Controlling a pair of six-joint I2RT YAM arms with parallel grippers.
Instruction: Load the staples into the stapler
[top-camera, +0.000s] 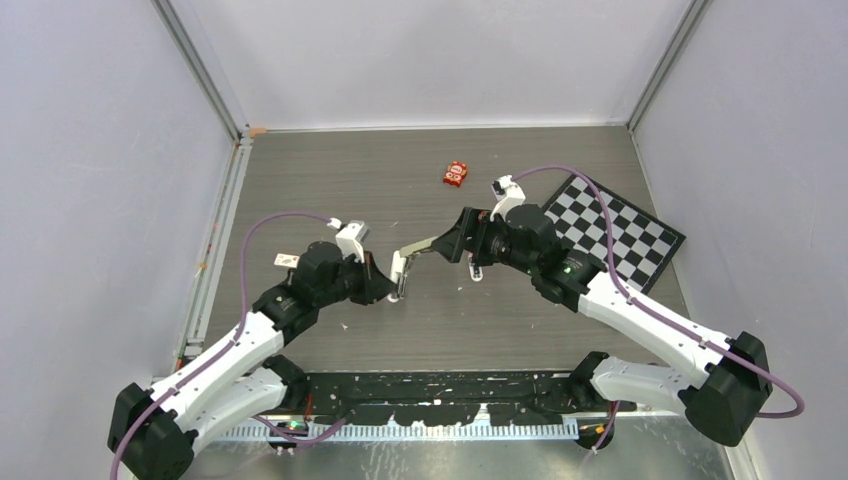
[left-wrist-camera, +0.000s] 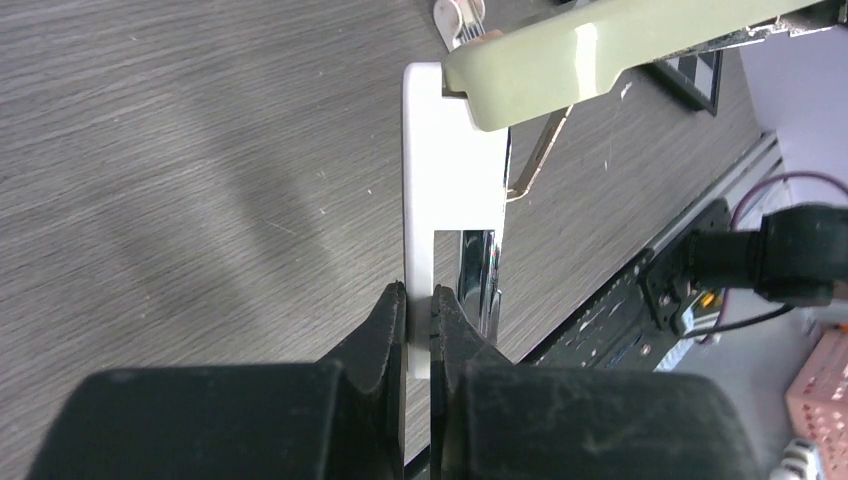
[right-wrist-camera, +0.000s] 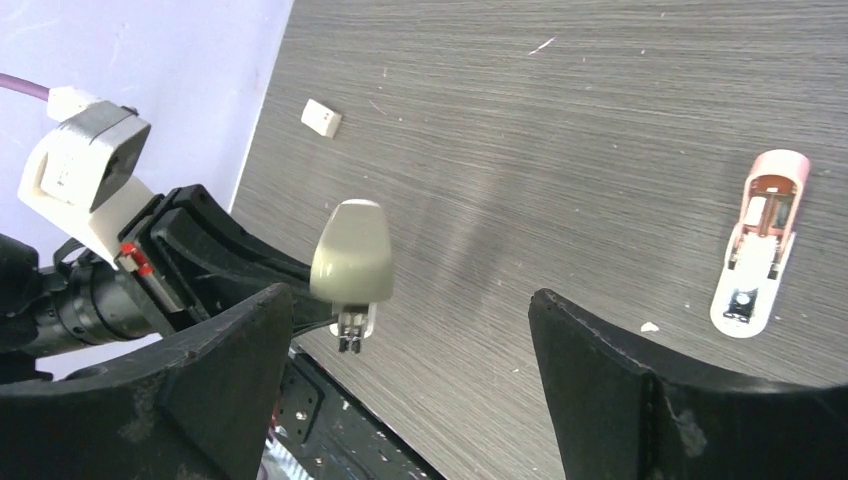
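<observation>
Grey wood-grain tabletop (top-camera: 330, 180) spans the white-walled bay. The left gripper (left-wrist-camera: 420, 318) pinches the white base of the slim olive-grey bar-shaped stapler (left-wrist-camera: 560, 55), held mid-table with its lid hinged open. The right gripper (right-wrist-camera: 412, 305) gapes wide and empty just right of it. Hold the base steady with the channel exposed. I can make out no staples. Counted: one stapler, one pink-and-white plastic piece (right-wrist-camera: 760, 240), one red packet (top-camera: 456, 174), one small white box (right-wrist-camera: 321, 117).

There are one stapler (right-wrist-camera: 350, 245), one pink-and-white piece (right-wrist-camera: 760, 250), one red packet (top-camera: 456, 174), one checkerboard (top-camera: 615, 230) and one small white card (right-wrist-camera: 321, 117).
</observation>
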